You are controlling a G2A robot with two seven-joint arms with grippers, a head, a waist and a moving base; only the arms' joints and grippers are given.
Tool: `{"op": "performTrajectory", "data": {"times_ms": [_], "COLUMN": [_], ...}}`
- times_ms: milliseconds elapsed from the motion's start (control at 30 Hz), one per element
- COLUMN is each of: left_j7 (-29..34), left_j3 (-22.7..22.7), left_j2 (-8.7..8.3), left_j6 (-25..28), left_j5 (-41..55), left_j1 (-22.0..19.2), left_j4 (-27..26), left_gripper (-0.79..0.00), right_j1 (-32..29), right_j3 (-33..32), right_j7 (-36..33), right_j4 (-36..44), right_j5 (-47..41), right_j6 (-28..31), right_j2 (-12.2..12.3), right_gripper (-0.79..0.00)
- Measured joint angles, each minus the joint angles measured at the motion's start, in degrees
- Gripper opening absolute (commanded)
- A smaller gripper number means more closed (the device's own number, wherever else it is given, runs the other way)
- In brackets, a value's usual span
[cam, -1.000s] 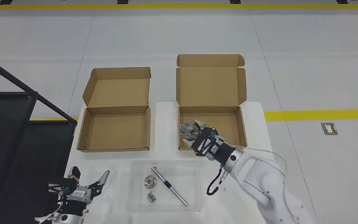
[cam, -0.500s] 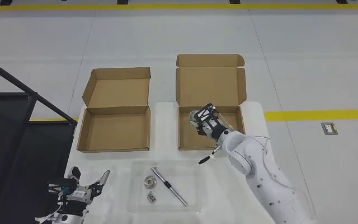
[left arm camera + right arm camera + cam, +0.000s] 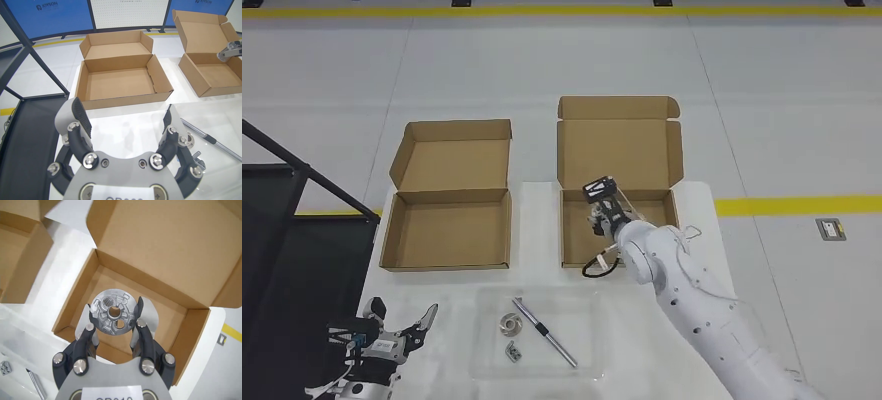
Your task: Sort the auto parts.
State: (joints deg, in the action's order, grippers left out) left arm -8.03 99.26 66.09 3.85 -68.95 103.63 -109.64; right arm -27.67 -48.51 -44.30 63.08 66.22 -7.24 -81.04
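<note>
Right gripper (image 3: pixel 114 309) clenched on toothed metal disc (image 3: pixel 102 315), held above right cardboard box (image 3: pixel 143 285), presumably for release there; left gripper (image 3: pixel 122 106) spread, empty.

The right arm (image 3: pixel 697 300) is glossy white with rounded joints; a thin black cable (image 3: pixel 587 270) loops at its wrist. The left gripper (image 3: pixel 122 108) and right gripper (image 3: pixel 114 305) each have a grey metal plate (image 3: pixel 121 174), black linkages (image 3: pixel 75 140), silver screws (image 3: pixel 90 158), silver fingers (image 3: pixel 62 117) with ribbed black pads (image 3: pixel 81 115), and a white label (image 3: pixel 113 393).
</note>
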Motion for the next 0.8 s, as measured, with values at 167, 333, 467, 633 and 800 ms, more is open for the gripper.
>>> {"op": "performTrajectory", "data": {"times_ms": [167,333,467,633,800], "left_j7": [0.00,0.00,0.00,0.00,0.00], "left_j3": [0.00,0.00,0.00,0.00,0.00], "left_j2": [0.00,0.00,0.00,0.00,0.00], "left_j6": [0.00,0.00,0.00,0.00,0.00], "left_j5": [0.00,0.00,0.00,0.00,0.00], "left_j1": [0.00,0.00,0.00,0.00,0.00], "left_j4": [0.00,0.00,0.00,0.00,0.00], "left_gripper": [0.000,0.000,0.000,0.000,0.000], "right_j1": [8.36,11.87,13.39,14.71,15.71], "right_j3": [5.90,7.31,7.91,8.26,8.01], "right_j7": [0.30,4.92,7.69,9.37,13.57], "right_j4": [-16.81,-27.92,-34.20,-38.12,-37.90], "right_j5": [-6.40,-11.28,-13.58,-14.88,-14.34], "right_j6": [-0.06,1.45,2.35,3.26,4.70], "right_j2": [-5.08,-8.36,-10.46,-12.20,-12.78], "right_gripper": [-0.785,-0.428,0.000,0.000,0.000]}}
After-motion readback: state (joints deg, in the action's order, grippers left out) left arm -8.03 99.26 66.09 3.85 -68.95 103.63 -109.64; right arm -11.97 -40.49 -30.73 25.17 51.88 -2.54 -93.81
